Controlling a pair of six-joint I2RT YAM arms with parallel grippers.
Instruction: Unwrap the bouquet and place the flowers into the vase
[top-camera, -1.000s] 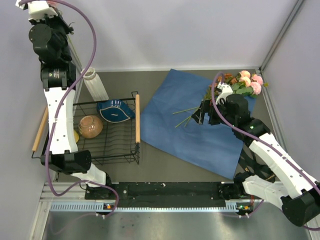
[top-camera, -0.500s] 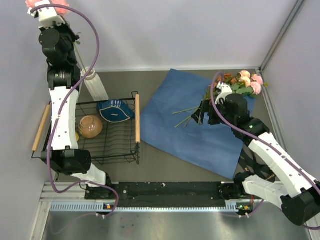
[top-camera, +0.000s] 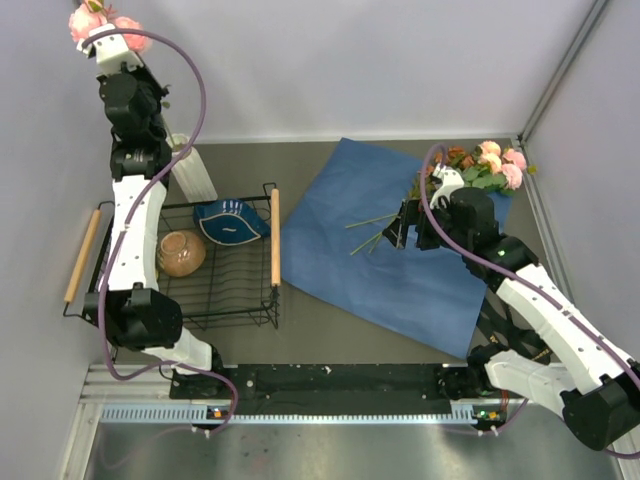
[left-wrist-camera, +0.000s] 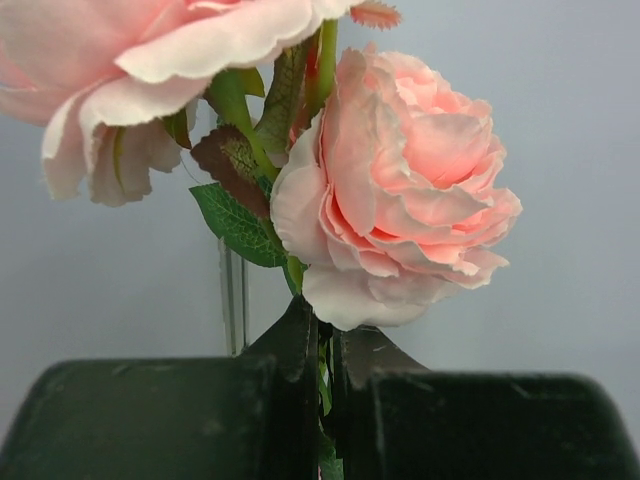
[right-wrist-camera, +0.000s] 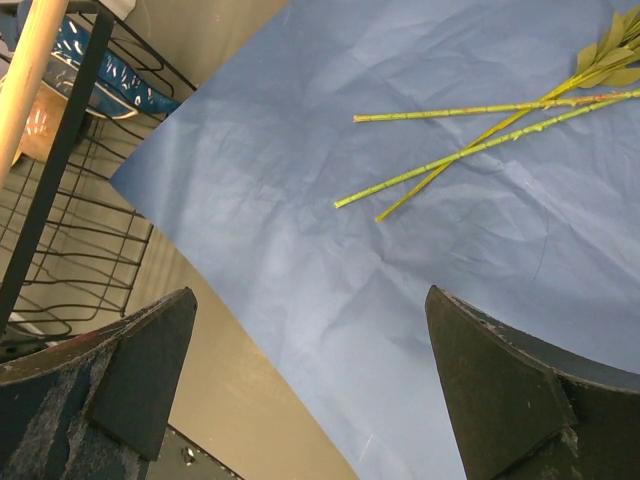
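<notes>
My left gripper (top-camera: 103, 42) is raised high at the far left, above and behind the vase (top-camera: 191, 170), a slim white ribbed cylinder standing beside the rack. It is shut on a green stem (left-wrist-camera: 327, 385) of pink flowers (left-wrist-camera: 400, 200), and the blooms (top-camera: 92, 20) sit above the jaws. The blue paper (top-camera: 380, 255) of the bouquet lies spread flat on the table. More pink and orange flowers (top-camera: 490, 165) lie on its far right corner, their bare stems (top-camera: 372, 230) pointing left. My right gripper (top-camera: 403, 228) hovers open over the paper (right-wrist-camera: 400, 330), near those stems (right-wrist-camera: 470, 145), holding nothing.
A black wire rack (top-camera: 215, 295) with wooden handles (top-camera: 275, 235) stands left of the paper. It holds a blue patterned dish (top-camera: 230, 222) and a brown bowl (top-camera: 182, 253). Grey walls close in the back and both sides.
My left arm has lowered its wrist with the pink flowers, bringing the blooms into the top view. The right arm has not moved.
</notes>
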